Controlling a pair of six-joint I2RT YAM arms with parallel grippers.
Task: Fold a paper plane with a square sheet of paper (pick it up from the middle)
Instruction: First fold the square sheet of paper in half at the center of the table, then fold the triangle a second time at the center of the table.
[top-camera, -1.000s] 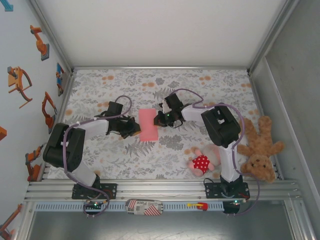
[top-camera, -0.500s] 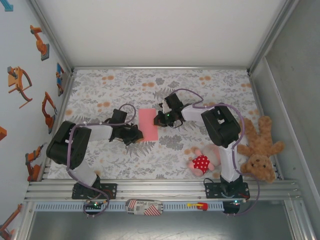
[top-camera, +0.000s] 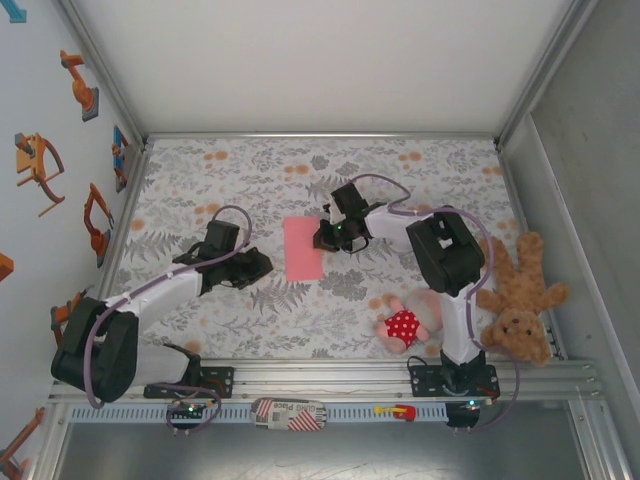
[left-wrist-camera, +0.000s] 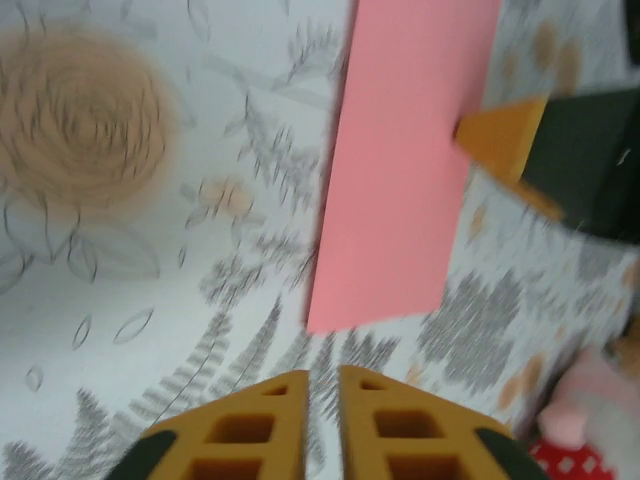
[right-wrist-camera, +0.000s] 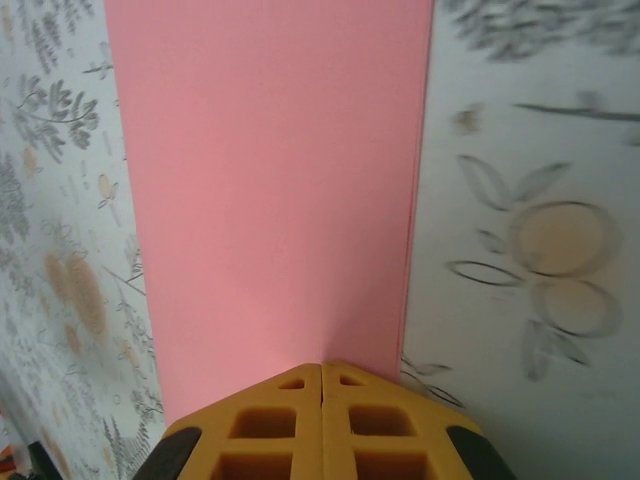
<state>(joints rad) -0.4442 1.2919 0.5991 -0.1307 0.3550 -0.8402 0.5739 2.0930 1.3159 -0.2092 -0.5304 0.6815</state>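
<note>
The left arm (top-camera: 150, 292) reaches low and long across the worktop (top-camera: 240, 170), its end effector (top-camera: 255, 268) well left of the sheet of paper (top-camera: 302, 249), orange fingers slightly apart with a narrow slit between them and nothing held. The right arm (top-camera: 440, 250) bends back toward the centre; its end effector (top-camera: 322, 238) has its fingers pressed together, tips resting on the paper's right long edge. The salmon-pink sheet lies flat as a smooth narrow rectangle mid-worktop, one long side showing a doubled edge. The cloth is grey floral print. A pink plush doll (top-camera: 404, 324) lies near the right base, a brown teddy bear (top-camera: 520, 300) beside it
</note>
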